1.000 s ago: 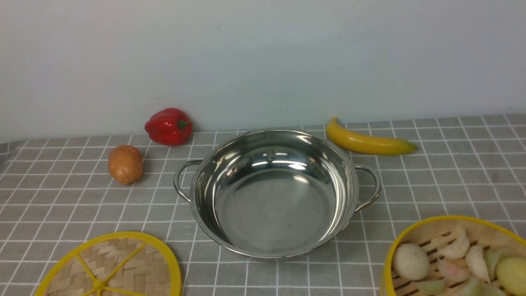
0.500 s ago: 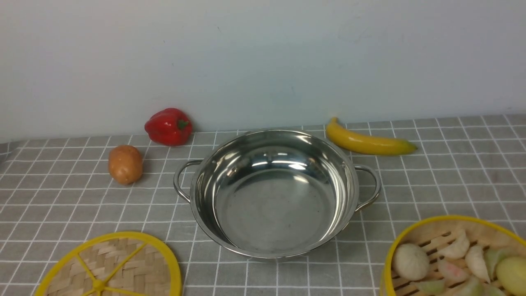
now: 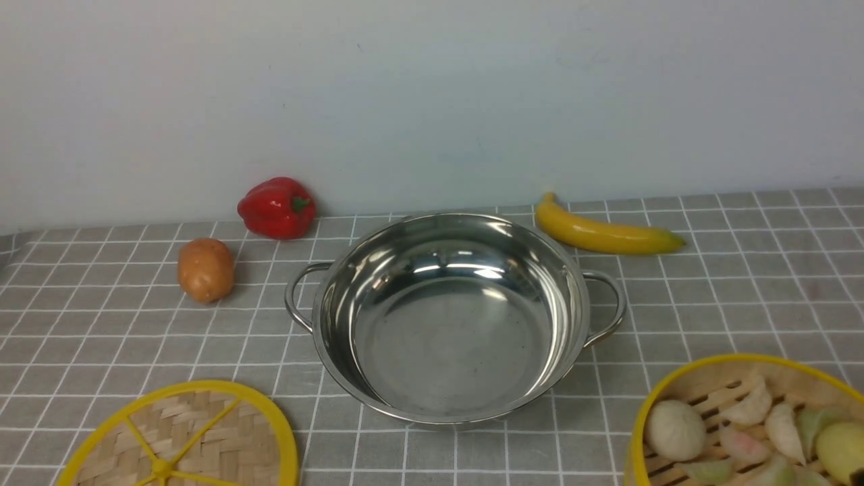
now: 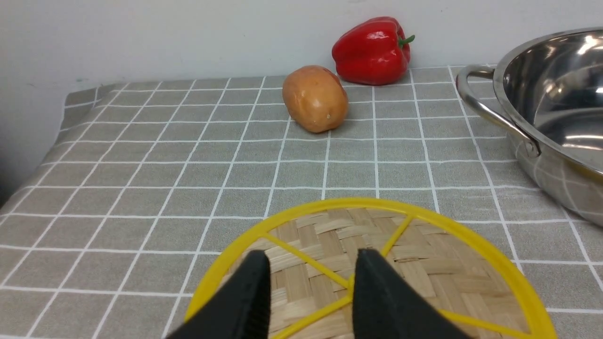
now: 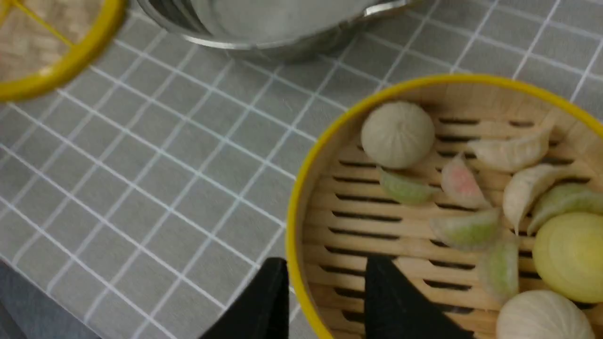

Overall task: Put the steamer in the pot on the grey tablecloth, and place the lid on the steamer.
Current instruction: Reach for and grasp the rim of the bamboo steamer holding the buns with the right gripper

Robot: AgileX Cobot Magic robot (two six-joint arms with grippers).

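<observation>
Glossy steel pot [image 3: 449,337]; matt woven-bamboo lid [image 3: 202,432]

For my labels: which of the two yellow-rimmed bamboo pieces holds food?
The steamer, the deep slatted basket on the robot's right, holding buns and dumplings. The lid, on its left, is a flat woven disc without food.

Grey tablecloth [image 3: 101,337]: pot [image 3: 452,324], steamer [image 3: 709,378], lid [image 3: 196,439] (pepper [image 3: 277,208], potato [image 3: 206,269], banana [image 3: 604,234]).

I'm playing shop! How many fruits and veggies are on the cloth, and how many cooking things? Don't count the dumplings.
Fruits and veggies: 3 (pepper, potato, banana)
Cooking things: 3 (pot, steamer, lid)
Total: 6
</observation>
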